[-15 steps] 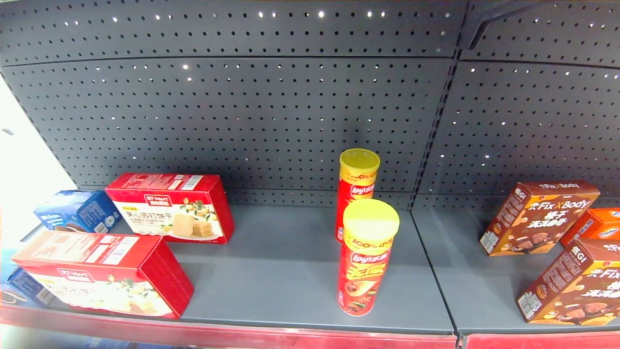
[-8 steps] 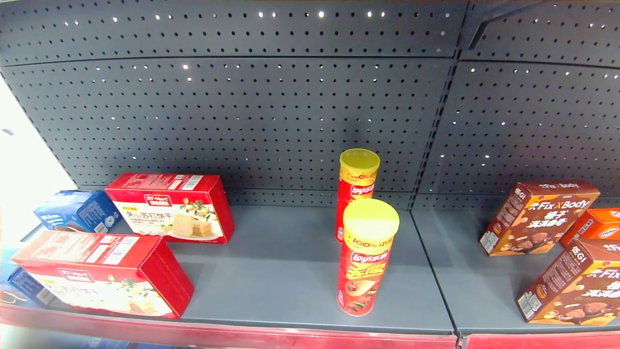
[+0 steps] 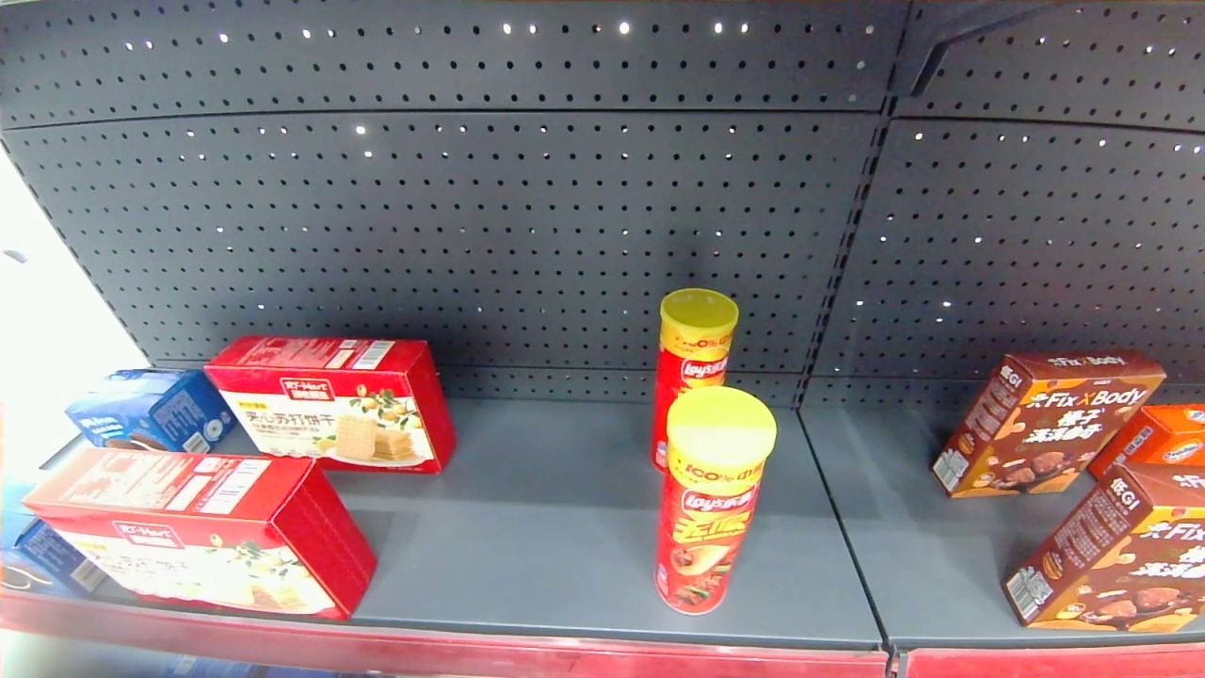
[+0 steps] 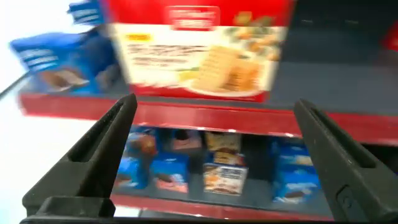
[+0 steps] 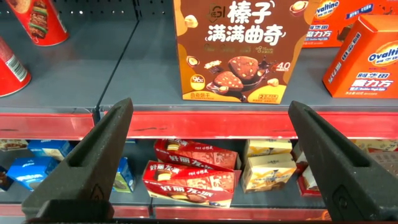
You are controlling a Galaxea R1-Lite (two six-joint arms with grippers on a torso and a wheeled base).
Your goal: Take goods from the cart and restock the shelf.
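2 chip cans [image 3: 713,499] are standing on the shelf [image 3: 546,527] between 2 red boxes [image 3: 202,527] and 2 brown boxes [image 3: 1045,424]; left end effector [image 4: 214,102] and right end effector [image 5: 210,104] are gaping apart.

So the left gripper [image 4: 214,102] is wide open with nothing between its two dark fingers [image 4: 93,155], and it's sitting out in front of the shelf [image 4: 348,74]. Past the fingers there's a red cracker box [image 4: 199,50] standing right at the shelf's red front lip [image 4: 205,118], printed face toward the camera. Just beside it is a blue snack pack [image 4: 59,59], also close to the lip. Under that there's a lower shelf level stocked with a row of goods: blue boxes [image 4: 152,174] on one side, a pale box [image 4: 222,177] in the middle, and another blue box [image 4: 295,177] next to that. Can't make out the finer details on those.
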